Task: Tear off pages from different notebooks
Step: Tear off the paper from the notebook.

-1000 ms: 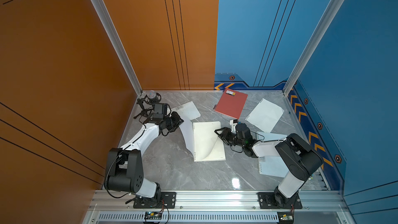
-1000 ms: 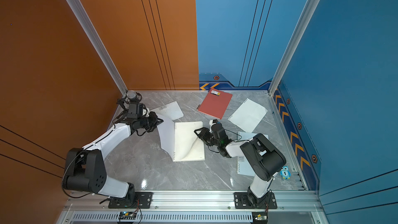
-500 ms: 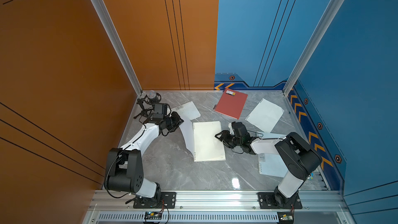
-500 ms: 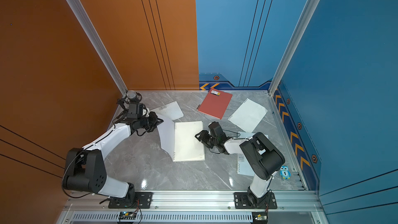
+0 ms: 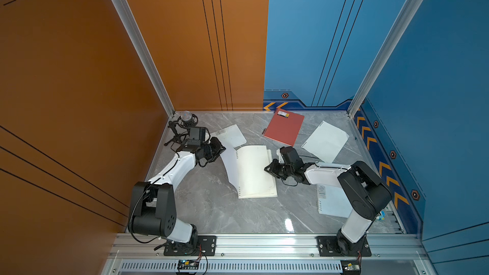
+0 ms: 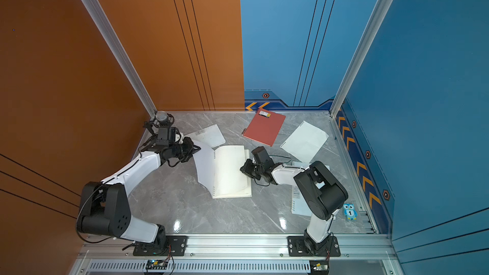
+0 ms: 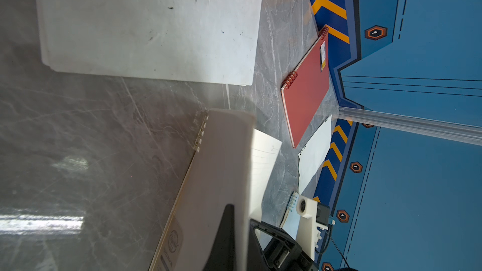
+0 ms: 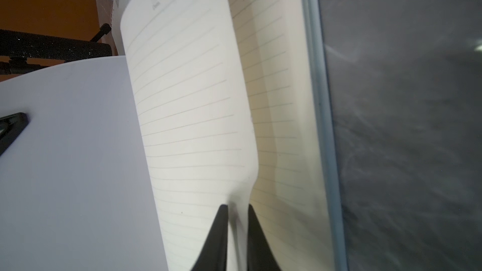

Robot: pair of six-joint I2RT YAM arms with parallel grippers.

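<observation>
An open notebook (image 5: 255,171) (image 6: 229,170) lies mid-table, showing cream lined pages. My left gripper (image 5: 223,149) (image 7: 241,215) is shut on its frosted cover (image 5: 229,165) (image 7: 219,165) and holds the cover raised off the pages. My right gripper (image 5: 267,169) (image 8: 237,205) is at the notebook's right edge. Its jaws stand a narrow gap apart, either side of the lifted edge of the top page (image 8: 187,87). A red notebook (image 5: 284,126) (image 7: 306,92) lies at the back. A loose page (image 5: 325,141) lies at the back right.
A smaller frosted notebook (image 5: 230,134) (image 7: 151,22) lies behind the left gripper. Another frosted notebook (image 5: 332,202) lies under the right arm. A microphone on a stand (image 5: 186,117) fills the back left corner. An owl token (image 6: 349,210) sits by the right wall.
The page that curled up a second ago is now bowed up off the pages below. My right gripper has come down onto the page edge and its jaws have narrowed. The left gripper has kept still.
</observation>
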